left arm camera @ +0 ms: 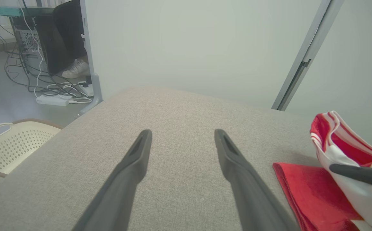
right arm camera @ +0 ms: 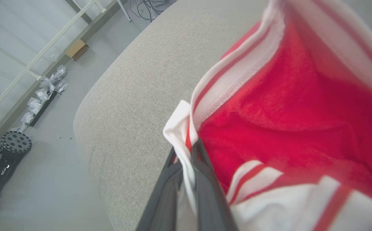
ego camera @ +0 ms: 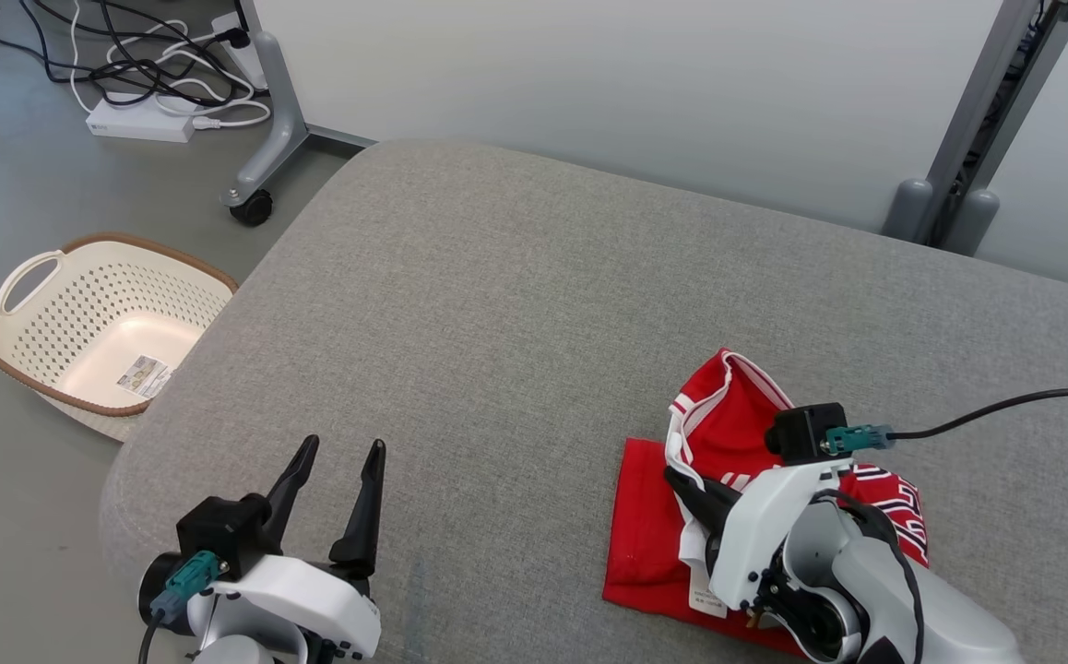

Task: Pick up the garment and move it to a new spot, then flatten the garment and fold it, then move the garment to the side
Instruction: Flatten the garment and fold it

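The right claw (right arm camera: 188, 153) is pinched shut on the white edge of the red garment (ego camera: 735, 398), which is bunched just under it on the grey cushion (ego camera: 516, 304). The left claw (ego camera: 342, 448) is wide open and empty. I think it should grab the edge nearby, then both pull gently apart.

The garment (ego camera: 649, 535) is being borne on the near right part of the padded surface (ego camera: 516, 304), one edge being pinched between the pressed-together fingers of the right gripper (right arm camera: 190, 150) above the rest of the cloth. The left gripper (ego camera: 342, 447) is being held over the near left corner, fingers spread, well apart from the garment. On the floor to the left, the basket (ego camera: 82, 304) is being kept just beside the surface's edge, with the power strip (ego camera: 137, 124) and wheeled leg (ego camera: 267, 138) behind it.
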Tool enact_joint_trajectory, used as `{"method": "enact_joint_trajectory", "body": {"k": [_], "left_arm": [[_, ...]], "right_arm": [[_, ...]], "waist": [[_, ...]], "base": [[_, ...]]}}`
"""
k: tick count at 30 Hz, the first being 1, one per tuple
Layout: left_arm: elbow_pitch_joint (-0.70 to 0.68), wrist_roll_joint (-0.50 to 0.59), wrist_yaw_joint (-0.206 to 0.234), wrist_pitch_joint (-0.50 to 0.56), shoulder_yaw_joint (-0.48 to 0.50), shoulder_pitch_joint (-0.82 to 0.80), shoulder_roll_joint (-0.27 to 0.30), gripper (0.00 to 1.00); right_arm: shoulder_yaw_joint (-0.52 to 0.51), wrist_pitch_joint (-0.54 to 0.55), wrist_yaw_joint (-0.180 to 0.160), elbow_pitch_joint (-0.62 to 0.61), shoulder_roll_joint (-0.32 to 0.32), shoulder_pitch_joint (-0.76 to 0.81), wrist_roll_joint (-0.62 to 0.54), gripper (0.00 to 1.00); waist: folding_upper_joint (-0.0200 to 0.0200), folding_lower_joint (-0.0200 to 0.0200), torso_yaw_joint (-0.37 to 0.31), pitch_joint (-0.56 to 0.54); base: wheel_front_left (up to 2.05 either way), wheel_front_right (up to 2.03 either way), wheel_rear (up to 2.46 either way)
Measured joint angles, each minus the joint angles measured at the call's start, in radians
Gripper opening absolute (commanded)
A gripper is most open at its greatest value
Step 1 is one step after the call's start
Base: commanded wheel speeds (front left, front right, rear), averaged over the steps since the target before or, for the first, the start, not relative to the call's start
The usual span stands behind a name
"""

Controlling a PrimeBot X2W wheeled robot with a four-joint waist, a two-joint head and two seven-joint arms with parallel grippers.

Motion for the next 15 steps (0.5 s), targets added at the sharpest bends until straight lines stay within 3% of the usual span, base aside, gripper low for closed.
{"method": "enact_joint_trajectory", "body": {"k": [5, 6, 7, 8, 15], "left_arm": [[0.004, 0.001, 0.000, 0.000, 0.001, 0.000, 0.000, 1.00], [0.006, 0.001, -0.002, 0.000, 0.001, 0.000, 0.000, 1.00], [0.006, 0.001, -0.002, 0.000, 0.001, 0.000, 0.000, 1.00], [0.007, 0.001, -0.003, 0.000, 0.001, -0.001, 0.000, 1.00], [0.007, 0.001, -0.001, 0.000, 0.005, -0.001, 0.004, 1.00]], "right_arm": [[0.043, -0.016, 0.000, 0.058, 0.022, -0.027, 0.030, 0.04], [0.050, -0.021, 0.000, 0.066, 0.025, -0.032, 0.038, 0.15], [0.050, -0.021, 0.000, 0.066, 0.025, -0.032, 0.038, 0.36], [0.064, -0.031, 0.000, 0.077, 0.031, -0.040, 0.052, 1.00], [0.117, -0.076, 0.000, 0.058, 0.031, -0.068, 0.084, 1.00]], "waist": [[0.0000, 0.0000, -0.001, 0.003], [0.0000, 0.0000, -0.001, 0.004], [0.0000, 0.0000, -0.001, 0.004], [0.0000, 0.0000, -0.003, 0.004], [0.0000, 0.0000, -0.021, -0.003]], "base": [[0.00, 0.00, 0.00], [0.00, 0.00, 0.00], [0.00, 0.00, 0.00], [0.00, 0.00, 0.00], [0.00, 0.00, 0.00]]}}
